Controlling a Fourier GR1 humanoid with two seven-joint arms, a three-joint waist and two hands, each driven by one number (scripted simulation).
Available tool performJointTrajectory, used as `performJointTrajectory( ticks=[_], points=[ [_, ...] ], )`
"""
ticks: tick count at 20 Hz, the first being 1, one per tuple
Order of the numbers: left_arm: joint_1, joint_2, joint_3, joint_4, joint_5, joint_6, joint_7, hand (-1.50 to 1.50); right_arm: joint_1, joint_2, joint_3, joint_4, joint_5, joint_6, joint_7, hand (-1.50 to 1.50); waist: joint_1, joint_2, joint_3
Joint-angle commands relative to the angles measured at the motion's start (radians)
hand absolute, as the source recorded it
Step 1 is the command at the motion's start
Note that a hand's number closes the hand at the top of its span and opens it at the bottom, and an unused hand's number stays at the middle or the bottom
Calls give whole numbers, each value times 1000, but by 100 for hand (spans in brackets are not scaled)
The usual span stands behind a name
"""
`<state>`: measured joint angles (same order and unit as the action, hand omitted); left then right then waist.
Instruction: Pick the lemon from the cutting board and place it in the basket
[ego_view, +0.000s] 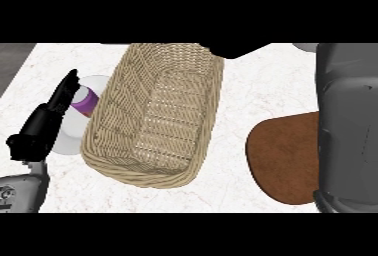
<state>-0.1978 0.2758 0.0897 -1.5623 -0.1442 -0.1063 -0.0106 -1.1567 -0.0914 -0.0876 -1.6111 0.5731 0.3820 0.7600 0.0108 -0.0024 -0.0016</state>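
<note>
The lemon's place cannot be told. The basket (155, 120) is seen at centre, the cutting board (284, 160) at lower right. The right hand (240, 49), at the top edge, cannot be read; the left hand (46, 125), at left, is held straight-fingered.

The basket (118, 100) is tan, woven in crossing bands; the counter (258, 85) is white with faint veining. The cutting board (284, 155) is plain reddish brown.
</note>
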Motion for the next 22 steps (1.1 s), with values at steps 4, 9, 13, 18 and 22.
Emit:
performJointTrajectory(
  ticks=[4,9,13,18,22],
  points=[
    [20,-8,4,-16,0,-4,-9,0,-194,89,48,211,11,-92,123,150,6,2,0],
    [23,-9,3,-18,-7,-7,4,0,-253,91,89,371,-50,-95,139,150,9,4,0],
    [6,10,23,-10,8,-28,7,0,-262,91,122,439,-102,-91,189,150,6,3,0],
    [-40,-5,27,48,3,-15,-9,0,-279,80,187,516,-38,20,202,150,-9,4,0],
    [12,-3,13,-25,-2,-23,14,0,-277,74,254,545,21,54,219,150,-1,1,1]
  ],
)
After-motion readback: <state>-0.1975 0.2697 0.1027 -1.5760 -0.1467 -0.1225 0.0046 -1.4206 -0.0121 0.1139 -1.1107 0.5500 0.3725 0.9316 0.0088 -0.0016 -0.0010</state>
